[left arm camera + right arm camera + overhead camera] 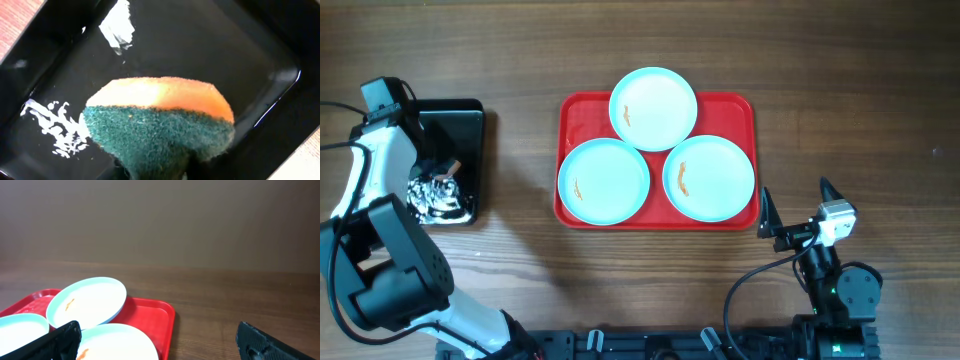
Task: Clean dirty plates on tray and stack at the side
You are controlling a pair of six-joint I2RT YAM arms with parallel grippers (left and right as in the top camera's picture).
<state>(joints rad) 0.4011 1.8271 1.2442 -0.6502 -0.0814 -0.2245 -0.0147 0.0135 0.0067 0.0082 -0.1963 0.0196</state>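
Three plates [653, 108] lie on the red tray [740, 110] mid-bench, one behind and two in front, each bearing a small orange smear. At the far left, the left pincer [445, 172] pinches a green-and-orange sponge [160, 125] over the black tray [470, 120]. The right pincer [794, 190] stands wide open just off the red tray's front right corner.
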